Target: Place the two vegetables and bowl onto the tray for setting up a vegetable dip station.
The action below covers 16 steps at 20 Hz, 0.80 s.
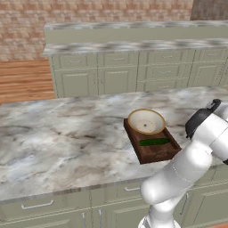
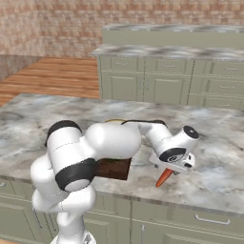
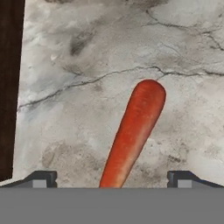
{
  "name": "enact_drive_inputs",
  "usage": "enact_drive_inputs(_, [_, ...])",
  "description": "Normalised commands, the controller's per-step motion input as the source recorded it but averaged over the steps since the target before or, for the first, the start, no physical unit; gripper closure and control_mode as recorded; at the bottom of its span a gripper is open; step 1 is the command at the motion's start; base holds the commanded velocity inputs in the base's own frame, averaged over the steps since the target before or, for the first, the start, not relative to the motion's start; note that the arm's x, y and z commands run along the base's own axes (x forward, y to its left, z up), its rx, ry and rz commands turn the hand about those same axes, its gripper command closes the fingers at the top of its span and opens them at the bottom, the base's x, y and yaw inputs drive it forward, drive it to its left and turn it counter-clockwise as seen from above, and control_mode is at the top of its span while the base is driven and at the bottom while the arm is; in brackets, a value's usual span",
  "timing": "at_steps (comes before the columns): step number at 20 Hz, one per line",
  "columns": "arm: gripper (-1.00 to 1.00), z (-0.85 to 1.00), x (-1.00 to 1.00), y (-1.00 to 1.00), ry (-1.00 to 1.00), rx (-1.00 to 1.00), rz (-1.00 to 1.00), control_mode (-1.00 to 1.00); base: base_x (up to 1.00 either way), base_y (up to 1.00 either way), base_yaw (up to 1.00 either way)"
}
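Two dark fingertips [image 3: 43, 178] of the hand [image 3: 112, 179] stand far apart at the bottom of the hand view, spread wide and gripping nothing. Between them, a slender orange-red carrot stick [image 3: 134, 131] lies flat on the grey-veined marble desk [image 3: 109, 52], its rounded end pointing away from the hand. At the left edge of that view runs the dark brown side of the tray [image 3: 9, 87], just beside the bare marble.

In the right base view, the white arm bends low over the near part of the desk, and the hand [image 2: 175, 167] hangs right above the carrot stick [image 2: 164, 177], whose tip pokes out below it near the desk's front edge.

In the left base view, the dark wooden tray [image 1: 151, 143] sits on the desk a little farther in. The dark green cucumber stick [image 1: 154, 142] lies across its middle. The tan-rimmed bowl [image 1: 146, 121], cream inside, rests on the tray's far end.

Beyond the desk are pale green cabinets [image 1: 133, 73] with a marble top, a wooden floor [image 1: 24, 80], and a brick wall [image 1: 89, 13].
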Motion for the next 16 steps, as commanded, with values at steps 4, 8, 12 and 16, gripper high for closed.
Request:
enact_drive_inputs(4, [-1.00,-0.13,0.16,-0.05,0.00,0.00,0.13,-1.00,0.00,0.00,0.00])
enact_drive_inputs(8, [-1.00,-0.14,0.12,-0.07,0.00,0.00,0.08,-1.00,0.00,0.00,0.00])
enact_drive_inputs(12, [-1.00,-0.13,0.14,-0.04,0.04,0.00,0.01,-1.00,0.00,0.00,0.00])
enact_drive_inputs(16, [-1.00,-0.11,0.11,-0.08,0.08,-0.01,0.00,-1.00,0.00,0.00,0.00])
